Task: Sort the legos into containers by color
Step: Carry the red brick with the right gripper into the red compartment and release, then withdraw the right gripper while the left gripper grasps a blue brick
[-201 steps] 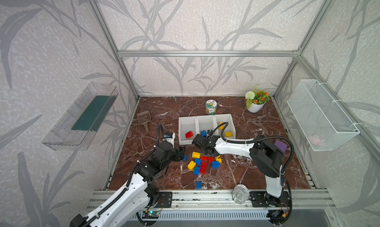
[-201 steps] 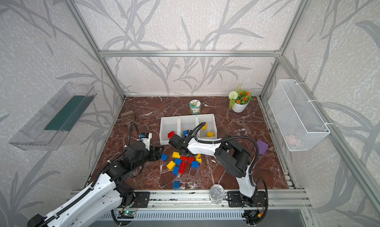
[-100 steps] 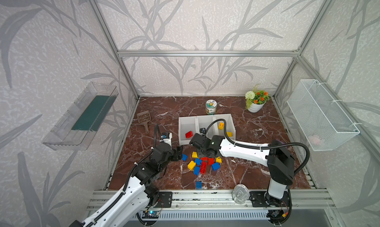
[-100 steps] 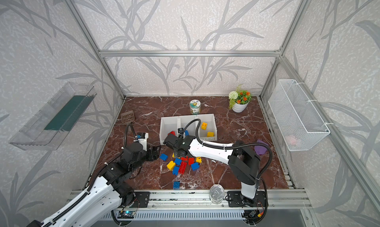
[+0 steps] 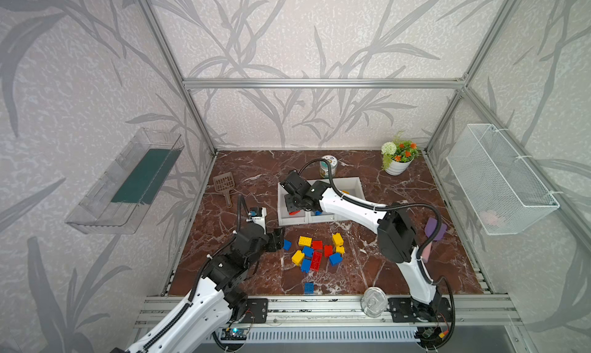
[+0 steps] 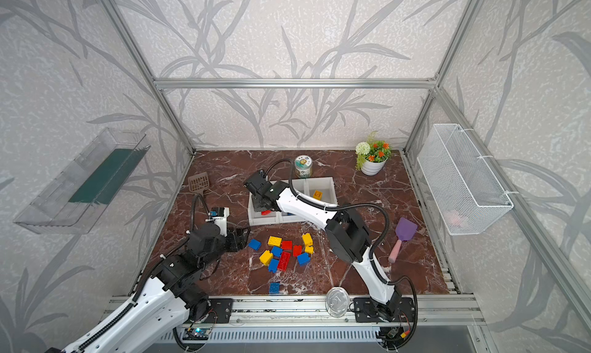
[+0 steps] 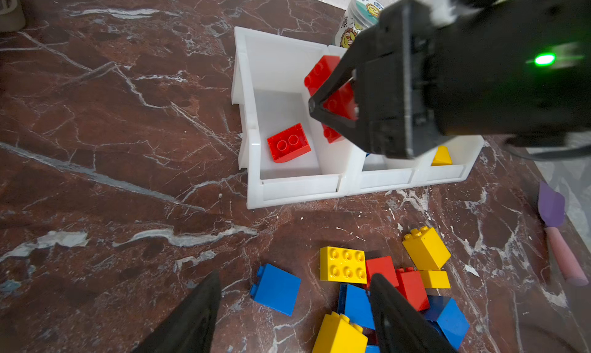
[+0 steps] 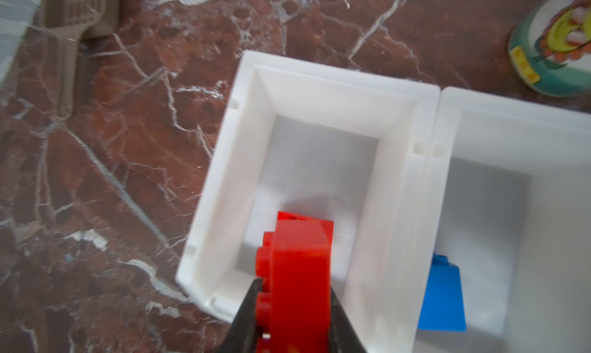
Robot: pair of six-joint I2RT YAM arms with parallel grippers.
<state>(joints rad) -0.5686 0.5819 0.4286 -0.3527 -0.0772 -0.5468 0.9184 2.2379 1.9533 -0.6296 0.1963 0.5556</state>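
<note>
Three joined white containers sit mid-table. My right gripper is shut on a red lego and hangs over the left container, where another red lego lies. A blue lego lies in the middle container and a yellow lego in the right one. Several red, blue and yellow legos lie piled in front of the containers. My left gripper is open low over the table, with a lone blue lego just beyond its fingertips, untouched. In both top views, one more blue lego lies near the front edge.
Behind the containers stands a printed jar, with a flower pot at the back right. A brown scoop lies at the back left and a purple spatula at the right. A metal can rests on the front rail.
My right gripper has carried the red lego from beside the pile, left and back, to above the left container. The left gripper has stayed open and almost still.
</note>
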